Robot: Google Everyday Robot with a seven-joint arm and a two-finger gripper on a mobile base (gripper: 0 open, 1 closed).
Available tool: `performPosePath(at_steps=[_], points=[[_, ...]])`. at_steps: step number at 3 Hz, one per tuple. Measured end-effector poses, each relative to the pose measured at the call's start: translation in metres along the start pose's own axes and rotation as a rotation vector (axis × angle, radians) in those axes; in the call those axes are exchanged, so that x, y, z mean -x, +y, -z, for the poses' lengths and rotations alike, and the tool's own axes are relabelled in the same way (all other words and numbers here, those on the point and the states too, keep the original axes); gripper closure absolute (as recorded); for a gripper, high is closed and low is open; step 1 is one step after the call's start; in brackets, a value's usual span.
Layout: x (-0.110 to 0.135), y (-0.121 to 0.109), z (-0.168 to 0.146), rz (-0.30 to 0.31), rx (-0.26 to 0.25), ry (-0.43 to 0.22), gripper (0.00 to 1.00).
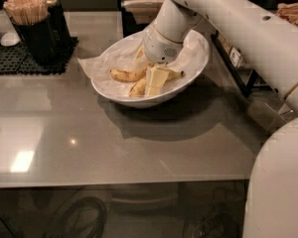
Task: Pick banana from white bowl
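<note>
Gripper (154,85): low in bowl (139,102), over banana (137,88) so I can pick it; speckled banana (124,75) at nine o'clock; jaws part open.

The white bowl (139,101) is sitting on the grey worktop (89,148), towards the far centre. Crumpled white paper (97,66) is lining it and overhanging the left rim. The tool (155,85) is pointing down into the middle of the bowl from the far right, its pale end lying over the fruit. The banana (175,74), clean yellow, is showing just to the right of the tool and touching it. A brown-speckled banana (125,75) is lying to the left on the paper. The white arm (238,29) is crossing the far right. A black holder (37,38) of wooden sticks (26,9) is standing on a black mat (15,61), far left.
</note>
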State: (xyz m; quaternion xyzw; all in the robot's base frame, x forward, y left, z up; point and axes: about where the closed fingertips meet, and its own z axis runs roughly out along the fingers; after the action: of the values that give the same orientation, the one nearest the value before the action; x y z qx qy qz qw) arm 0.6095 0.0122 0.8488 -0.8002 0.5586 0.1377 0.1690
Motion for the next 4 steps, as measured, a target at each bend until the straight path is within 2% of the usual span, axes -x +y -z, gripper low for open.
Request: performPosePath(at_steps=[1, 2, 3, 4], points=[[0.0, 0.002, -0.006, 0.007, 0.018, -0.002, 0.36], [0.003, 0.003, -0.017, 0.006, 0.035, -0.019, 0.54], [0.005, 0.005, -0.025, -0.003, 0.051, -0.034, 0.62], [0.006, 0.008, -0.029, -0.014, 0.058, -0.044, 0.8]])
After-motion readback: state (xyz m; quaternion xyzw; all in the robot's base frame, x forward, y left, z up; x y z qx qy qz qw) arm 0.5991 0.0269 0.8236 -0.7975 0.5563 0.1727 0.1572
